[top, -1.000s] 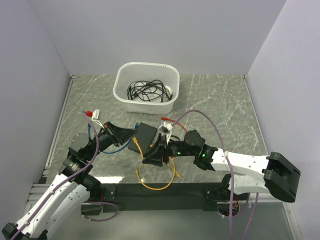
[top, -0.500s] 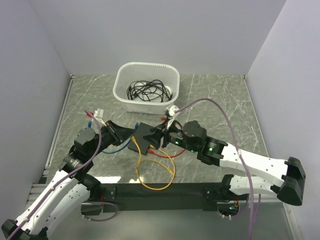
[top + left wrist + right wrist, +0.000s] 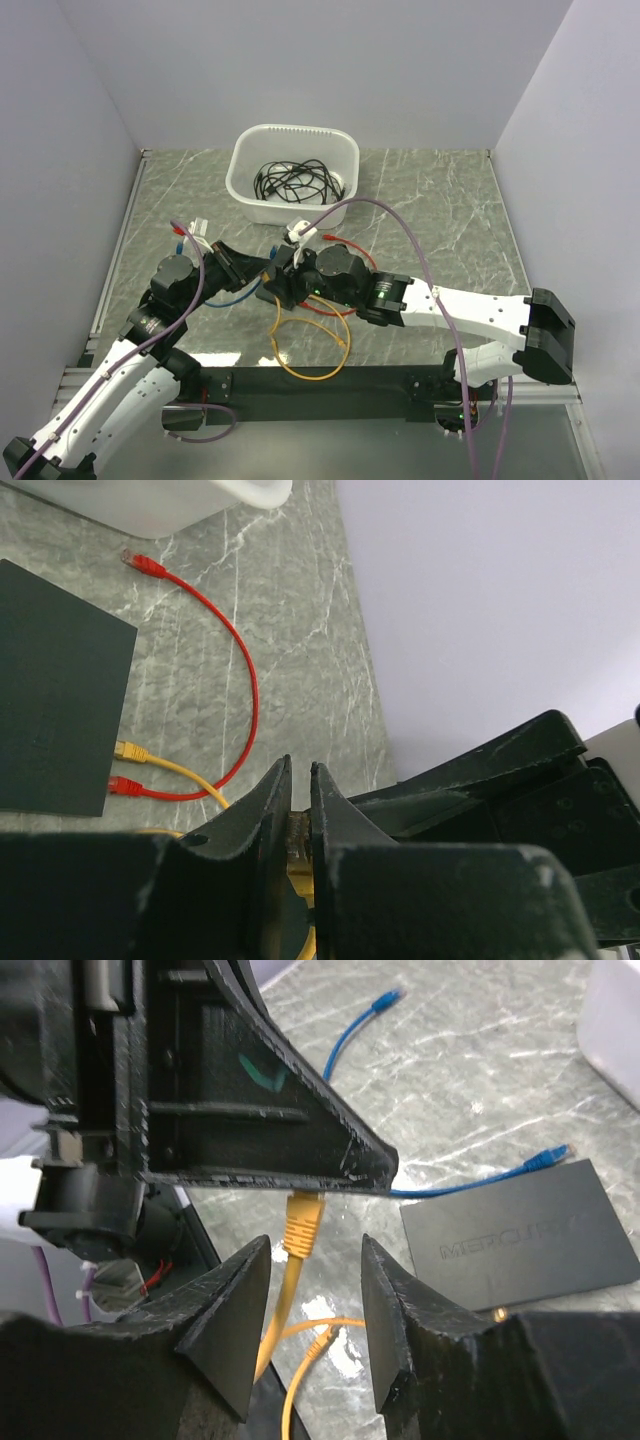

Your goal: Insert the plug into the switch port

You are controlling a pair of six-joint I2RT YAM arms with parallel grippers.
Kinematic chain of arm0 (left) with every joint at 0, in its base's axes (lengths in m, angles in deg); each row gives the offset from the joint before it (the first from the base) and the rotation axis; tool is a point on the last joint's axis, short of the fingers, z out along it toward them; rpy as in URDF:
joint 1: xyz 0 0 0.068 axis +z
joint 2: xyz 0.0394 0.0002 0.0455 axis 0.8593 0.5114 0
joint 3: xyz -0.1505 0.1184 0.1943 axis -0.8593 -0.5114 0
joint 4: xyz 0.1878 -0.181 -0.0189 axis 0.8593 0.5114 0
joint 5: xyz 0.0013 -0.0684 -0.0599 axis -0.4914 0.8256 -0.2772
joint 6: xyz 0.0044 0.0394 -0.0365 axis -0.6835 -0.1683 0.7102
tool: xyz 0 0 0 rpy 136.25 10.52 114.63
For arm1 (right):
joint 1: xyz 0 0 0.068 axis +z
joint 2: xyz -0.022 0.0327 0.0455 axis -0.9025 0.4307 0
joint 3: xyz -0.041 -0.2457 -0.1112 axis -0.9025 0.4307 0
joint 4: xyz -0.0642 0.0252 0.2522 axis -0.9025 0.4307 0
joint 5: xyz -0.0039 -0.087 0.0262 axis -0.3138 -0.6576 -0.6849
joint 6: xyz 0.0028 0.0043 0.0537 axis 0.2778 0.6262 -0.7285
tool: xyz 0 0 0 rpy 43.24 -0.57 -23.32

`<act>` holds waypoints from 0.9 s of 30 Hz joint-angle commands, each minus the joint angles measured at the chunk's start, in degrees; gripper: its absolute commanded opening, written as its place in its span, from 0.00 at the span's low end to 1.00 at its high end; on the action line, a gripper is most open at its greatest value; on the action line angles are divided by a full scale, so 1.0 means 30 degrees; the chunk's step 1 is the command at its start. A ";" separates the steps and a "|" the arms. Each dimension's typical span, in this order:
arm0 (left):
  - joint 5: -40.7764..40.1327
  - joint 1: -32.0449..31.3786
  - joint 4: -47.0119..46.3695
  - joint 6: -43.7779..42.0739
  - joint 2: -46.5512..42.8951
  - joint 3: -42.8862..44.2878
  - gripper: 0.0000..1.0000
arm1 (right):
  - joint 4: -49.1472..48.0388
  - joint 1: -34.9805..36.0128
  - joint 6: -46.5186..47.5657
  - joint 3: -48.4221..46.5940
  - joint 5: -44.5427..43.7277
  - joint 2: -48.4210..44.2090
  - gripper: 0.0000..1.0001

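My left gripper point(image 3: 301, 772) is shut on a yellow plug point(image 3: 303, 1222), which hangs below its black fingers point(image 3: 250, 1090) in the right wrist view. My right gripper point(image 3: 315, 1243) is open, with one finger on each side of that plug and its yellow cable point(image 3: 310, 374), not touching them. The switch point(image 3: 520, 1235), a flat black box, lies on the table just beyond. In the left wrist view the switch point(image 3: 55, 710) has a yellow and a red plug in its right edge. In the top view both grippers meet at centre-left point(image 3: 270, 277), and the right wrist hides most of the switch.
A white tub point(image 3: 240, 165) of black cables stands at the back. A red cable point(image 3: 245, 695) and a blue cable point(image 3: 228, 298) lie on the marble table around the switch. The yellow cable loops toward the near edge. Grey walls close in on three sides.
My right arm has swung left and back over the switch, bringing its open gripper to the left gripper's plug. The left arm has shifted only slightly.
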 commanded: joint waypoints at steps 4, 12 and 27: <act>-0.0284 0.0019 -0.0449 -0.0281 -0.0095 0.0175 0.01 | -0.0460 0.0166 0.0201 -0.1303 -0.0838 0.0014 0.46; -0.0313 0.0019 -0.0303 -0.0251 -0.0271 0.0233 0.01 | -0.0078 0.0167 -0.0003 -0.1978 -0.0809 0.1038 0.35; -0.0430 0.0018 -0.0214 -0.0281 -0.0446 0.0233 0.01 | 0.0155 0.0196 -0.0121 -0.2358 -0.0809 0.1391 0.18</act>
